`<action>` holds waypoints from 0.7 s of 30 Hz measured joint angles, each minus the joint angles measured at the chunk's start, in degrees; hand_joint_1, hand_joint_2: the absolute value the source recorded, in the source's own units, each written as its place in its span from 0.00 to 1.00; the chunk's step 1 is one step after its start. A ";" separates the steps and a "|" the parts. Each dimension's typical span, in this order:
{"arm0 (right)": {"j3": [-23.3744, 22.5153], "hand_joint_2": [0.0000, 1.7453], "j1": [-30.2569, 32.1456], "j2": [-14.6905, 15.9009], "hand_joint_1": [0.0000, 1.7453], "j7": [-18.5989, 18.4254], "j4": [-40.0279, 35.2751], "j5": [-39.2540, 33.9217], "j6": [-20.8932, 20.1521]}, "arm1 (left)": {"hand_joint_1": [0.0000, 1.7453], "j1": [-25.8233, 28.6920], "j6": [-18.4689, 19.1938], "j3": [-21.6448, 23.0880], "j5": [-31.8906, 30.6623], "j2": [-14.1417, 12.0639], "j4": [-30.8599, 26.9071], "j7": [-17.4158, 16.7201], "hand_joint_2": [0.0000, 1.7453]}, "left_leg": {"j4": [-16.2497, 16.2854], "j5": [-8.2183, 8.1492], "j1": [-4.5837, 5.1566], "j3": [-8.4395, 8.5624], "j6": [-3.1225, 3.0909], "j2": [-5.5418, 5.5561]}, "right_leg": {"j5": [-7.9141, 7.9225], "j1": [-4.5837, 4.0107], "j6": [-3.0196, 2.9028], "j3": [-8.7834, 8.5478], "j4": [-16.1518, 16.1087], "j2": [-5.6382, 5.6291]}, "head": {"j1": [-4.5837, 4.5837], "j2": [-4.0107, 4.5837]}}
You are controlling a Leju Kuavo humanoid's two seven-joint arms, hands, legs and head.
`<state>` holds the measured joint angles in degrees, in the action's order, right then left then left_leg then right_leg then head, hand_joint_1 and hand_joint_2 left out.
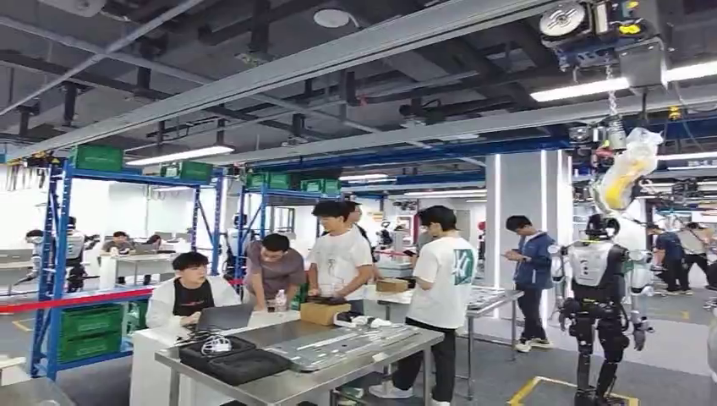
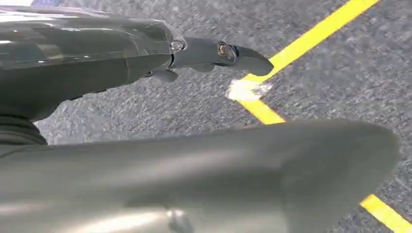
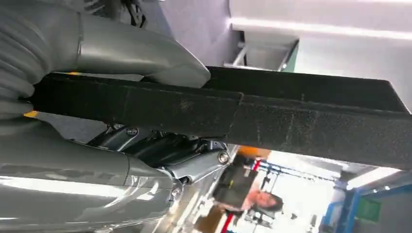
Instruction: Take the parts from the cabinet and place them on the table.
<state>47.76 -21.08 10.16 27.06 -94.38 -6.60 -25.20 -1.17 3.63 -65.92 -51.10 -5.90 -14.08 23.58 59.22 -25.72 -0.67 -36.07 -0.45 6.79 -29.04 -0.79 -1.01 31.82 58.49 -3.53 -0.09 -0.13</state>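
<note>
The right hand grips a long black flat part, thumb on one face and fingers on the other. The left hand hangs empty, fingers extended, above grey floor with yellow lines. A steel table stands ahead, people around its far edge.

people stand around a steel table bearing parts.
</note>
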 joint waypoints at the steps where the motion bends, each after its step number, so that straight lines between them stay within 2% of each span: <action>1: 0.07 1.00 -0.13 -0.02 1.00 0.00 0.04 -0.04 0.00 | 0.00 0.20 0.13 -0.07 -0.11 0.09 0.02 0.00 1.00 | -0.17 0.18 0.13 -0.03 0.34 0.66 | 0.22 0.15 -0.14 -0.23 -0.48 0.60 | 0.02 0.00; 2: 0.13 1.00 -0.28 -0.09 1.00 0.00 0.07 -0.11 -0.02 | 0.00 0.27 0.13 -0.28 -0.13 0.04 0.02 0.00 1.00 | 0.28 -0.28 0.07 -0.02 0.31 -0.36 | 0.69 0.68 -0.20 -0.64 -1.37 1.41 | 0.00 0.00; 3: 0.22 1.00 -0.38 -0.09 1.00 -0.02 0.15 -0.24 -0.04 | 0.00 0.33 0.13 -0.37 -0.20 0.09 0.02 0.02 1.00 | 1.62 -1.55 0.44 -0.65 0.56 -2.98 | 0.78 0.64 -0.38 -0.90 -1.64 1.99 | 0.02 0.00; 4: 0.22 1.00 -0.51 -0.07 1.00 -0.02 0.15 -0.50 -0.20 | 0.00 0.03 0.13 -0.37 -0.39 0.09 0.02 0.09 1.00 | 5.28 -3.86 0.36 -2.40 0.95 -4.44 | 0.77 0.66 -0.40 -0.93 -1.65 2.77 | 0.02 0.00; 6: 0.24 1.00 -0.50 0.07 1.00 -0.22 0.35 -0.85 -0.63 | 0.00 -0.37 0.37 -0.42 -0.72 0.11 0.02 0.39 1.00 | 13.73 -7.47 -0.11 -6.52 1.63 -5.57 | 0.69 0.66 -0.41 -0.88 -1.63 4.45 | 0.00 0.00; 7: 0.31 1.00 -0.49 0.13 1.00 -0.26 0.44 -0.92 -0.77 | 0.00 -0.35 0.63 -0.42 -0.87 0.17 0.02 0.50 1.00 | 16.20 -7.88 -0.45 -7.68 1.91 -5.83 | 0.65 0.69 -0.35 -0.89 -1.62 5.10 | 0.00 0.00; 8: 0.35 1.00 -0.53 0.15 1.00 -0.37 0.59 -1.01 -0.90 | 0.00 -0.24 0.66 -0.44 -0.92 0.24 0.02 0.55 1.00 | 16.01 -7.13 -0.80 -7.53 2.20 -6.09 | 0.57 0.71 -0.23 -0.93 -1.61 5.73 | 0.00 0.00; 9: 0.33 1.00 -0.55 0.17 1.00 -0.42 0.68 -1.03 -0.92 | 0.00 -0.09 0.66 -0.46 -1.03 0.24 0.02 0.59 1.00 | 13.33 -5.29 -1.11 -6.14 2.48 -6.38 | 0.43 0.76 -0.02 -1.00 -1.56 6.30 | 0.00 0.00; 10: 0.35 1.00 -0.61 0.24 1.00 -0.48 0.68 -1.11 -0.92 | 0.00 -0.07 0.66 -0.50 -1.05 0.20 0.02 0.63 1.00 | 8.43 -2.71 -1.30 -3.52 2.75 -6.93 | 0.21 0.90 0.30 -1.15 -1.45 6.93 | 0.00 0.00; 11: 0.33 1.00 -0.71 0.24 1.00 -0.50 0.68 -1.16 -0.98 | 0.00 -0.10 0.66 -0.52 -1.05 0.20 0.02 0.68 1.00 | 3.65 -0.62 -1.38 -0.88 3.00 -8.18 | -0.10 1.02 0.67 -1.31 -1.22 7.48 | 0.00 0.00; 12: 0.33 1.00 -0.85 0.26 1.00 -0.50 0.68 -1.22 -1.07 | 0.00 -0.29 0.66 -0.52 -1.11 0.31 0.02 0.70 1.00 | 0.81 -0.83 -1.06 0.59 3.27 -10.74 | -0.48 0.81 1.25 -1.26 -0.95 7.90 | 0.00 0.00; 13: 0.31 1.00 -0.99 0.37 1.00 -0.55 0.70 -1.36 -1.07 | 0.00 -0.56 0.66 -0.55 -1.14 0.31 0.02 0.74 1.00 | 0.37 -0.70 -0.89 0.55 1.99 -10.10 | -0.82 0.51 1.67 -1.17 -0.49 8.34 | 0.00 0.00; 16: 0.33 1.00 -1.27 0.46 1.00 -0.59 0.90 -1.46 -1.22 | 0.00 -0.21 0.66 -0.72 -1.18 0.33 0.02 0.85 1.00 | 0.44 -0.77 -0.29 0.20 0.72 -8.61 | -0.80 0.78 2.39 -1.74 -1.04 9.80 | 0.02 0.00; 17: 0.33 1.00 -1.46 0.46 1.00 -0.59 0.90 -1.53 -1.25 | 0.00 -0.16 0.66 -0.76 -1.16 0.26 0.00 0.85 1.00 | 0.19 -0.55 -0.51 0.29 0.19 -8.15 | -1.36 1.10 2.97 -1.75 -0.86 9.05 | 0.02 0.00; 18: 0.33 1.00 -1.67 0.48 1.00 -0.59 0.94 -1.55 -1.33 | 0.00 -0.18 0.66 -0.81 -1.16 0.24 0.00 0.83 1.00 | 0.19 -0.51 -0.49 0.23 0.00 -7.81 | -2.56 1.29 3.02 -1.34 0.43 6.62 | 0.02 0.00; 19: 0.33 1.00 -1.74 0.50 1.00 -0.59 0.98 -1.62 -1.44 | 0.00 -0.39 0.61 -0.85 -1.16 0.24 0.00 0.81 1.00 | 0.20 -0.48 -0.48 0.20 -0.35 -7.34 | -4.53 1.32 2.92 0.00 3.46 5.16 | 0.02 0.00; 21: 0.35 1.00 -1.70 0.70 1.00 -0.59 1.31 -1.64 -1.73 | 0.00 -0.78 0.61 -1.05 -1.18 0.24 0.00 0.68 1.00 | 0.23 -0.45 -0.19 0.15 -0.68 -6.00 | -8.69 1.25 2.74 4.44 12.87 4.12 | 0.02 0.00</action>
<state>48.11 -22.78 10.86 26.47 -93.07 -8.24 -26.93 -1.95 4.24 -66.97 -52.28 -5.66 -14.08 24.26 59.45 -26.17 -0.86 -35.93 -1.13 0.78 -37.74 0.45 1.73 36.26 71.36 0.59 -0.07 -0.13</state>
